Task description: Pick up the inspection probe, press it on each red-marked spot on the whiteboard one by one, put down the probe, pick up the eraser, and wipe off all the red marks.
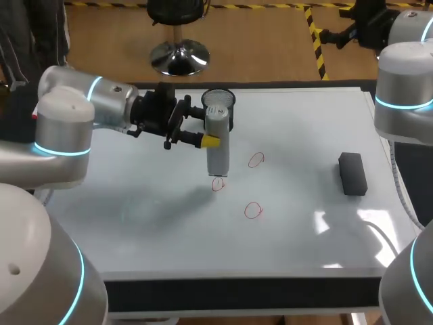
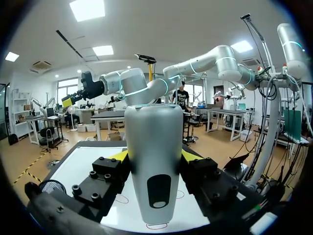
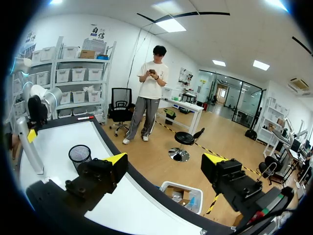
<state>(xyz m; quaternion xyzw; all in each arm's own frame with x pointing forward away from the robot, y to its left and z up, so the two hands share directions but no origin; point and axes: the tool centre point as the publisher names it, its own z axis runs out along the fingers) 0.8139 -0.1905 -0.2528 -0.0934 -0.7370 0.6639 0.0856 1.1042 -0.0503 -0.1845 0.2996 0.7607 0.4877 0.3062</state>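
My left gripper (image 1: 208, 137) is shut on the grey inspection probe (image 1: 216, 147) and holds it upright over the whiteboard (image 1: 135, 203). The probe's lower end is right at the leftmost red mark (image 1: 217, 183); I cannot tell whether it touches. Two more red marks lie to the right (image 1: 256, 160), one farther back and one nearer the front (image 1: 252, 210). In the left wrist view the probe (image 2: 154, 142) fills the gap between the yellow tips of the left gripper (image 2: 154, 156), with a red mark (image 2: 157, 226) under it. The black eraser (image 1: 352, 173) lies at the board's right. My right gripper (image 3: 165, 161) is open and empty beyond the table's far edge.
A black mesh cup (image 1: 218, 100) stands on the board just behind the probe, and it also shows in the right wrist view (image 3: 79, 154). My right arm's elbow (image 1: 404, 88) hangs over the table's far right corner.
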